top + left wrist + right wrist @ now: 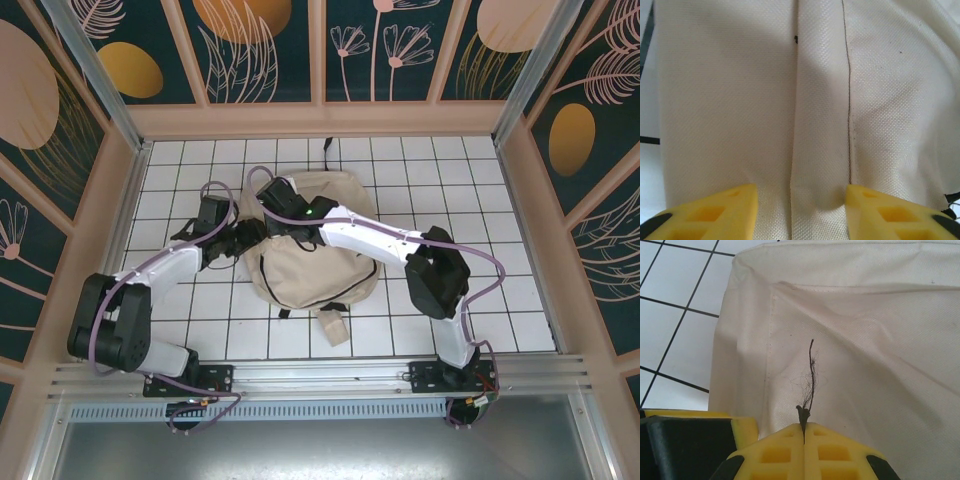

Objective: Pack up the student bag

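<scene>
The student bag (310,265) is a beige fabric backpack lying flat on the white tiled table (480,200). Both grippers meet at its left side. My left gripper (801,200) is open, its yellow fingers (715,210) standing on either side of a raised fold of the bag's cloth (820,150). My right gripper (804,427) is shut, pinching a small black frayed tab (802,413) on the bag, from which a dark thread (811,370) trails over the fabric. From above, the right gripper (280,222) sits just beyond the left gripper (245,240).
A beige strap end (335,325) sticks out from the bag's near edge, and a black loop (326,150) from its far edge. Wooden walls (120,190) ring the table. A metal rail (320,375) with the arm bases runs along the near edge.
</scene>
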`<state>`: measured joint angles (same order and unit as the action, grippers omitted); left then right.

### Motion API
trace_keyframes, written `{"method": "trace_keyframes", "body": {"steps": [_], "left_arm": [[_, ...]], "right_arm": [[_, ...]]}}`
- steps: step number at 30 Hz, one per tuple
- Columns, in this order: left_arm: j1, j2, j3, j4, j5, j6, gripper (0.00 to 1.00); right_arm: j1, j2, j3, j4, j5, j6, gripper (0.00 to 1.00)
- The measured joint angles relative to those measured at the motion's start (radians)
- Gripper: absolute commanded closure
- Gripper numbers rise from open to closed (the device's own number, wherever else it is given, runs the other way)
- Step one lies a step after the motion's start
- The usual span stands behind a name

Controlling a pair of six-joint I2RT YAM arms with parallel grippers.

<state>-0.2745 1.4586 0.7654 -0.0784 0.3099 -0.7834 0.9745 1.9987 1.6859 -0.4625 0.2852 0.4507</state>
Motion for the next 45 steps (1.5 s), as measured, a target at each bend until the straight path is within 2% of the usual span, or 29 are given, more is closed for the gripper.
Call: {"method": "trace_keyframes", "body": {"steps": [8,28,34,39,40,42,43,45], "left_arm": [[0.0,0.048,0.03,0.002,0.008,0.009,0.99],[-0.015,0.01,0.047,-0.03,-0.06,0.004,1.0],[-0.016,0.01,0.047,-0.03,-0.06,0.004,1.0],[-0.016,0.006,0.047,-0.035,-0.064,0.005,1.0],[-0.015,0.002,0.047,-0.04,-0.069,0.005,0.96],[-0.015,-0.007,0.047,-0.054,-0.082,0.013,0.7],[-0.014,-0.016,0.047,-0.063,-0.097,0.016,0.64],[-0.005,-0.039,0.047,-0.082,-0.121,0.023,0.59]], "right_arm": [[0.0,-0.041,-0.049,0.019,-0.011,0.001,1.0],[-0.01,-0.08,-0.097,-0.037,0.186,0.132,1.0],[-0.014,-0.082,-0.099,-0.044,0.19,0.151,1.0],[-0.034,-0.101,-0.145,0.006,0.1,0.097,1.0],[-0.04,-0.107,-0.155,0.026,0.07,0.08,1.0],[-0.051,-0.119,-0.179,0.069,0.006,0.048,1.0],[-0.055,-0.125,-0.19,0.09,-0.024,0.034,1.0],[-0.062,-0.133,-0.205,0.128,-0.079,0.013,1.0]]}}
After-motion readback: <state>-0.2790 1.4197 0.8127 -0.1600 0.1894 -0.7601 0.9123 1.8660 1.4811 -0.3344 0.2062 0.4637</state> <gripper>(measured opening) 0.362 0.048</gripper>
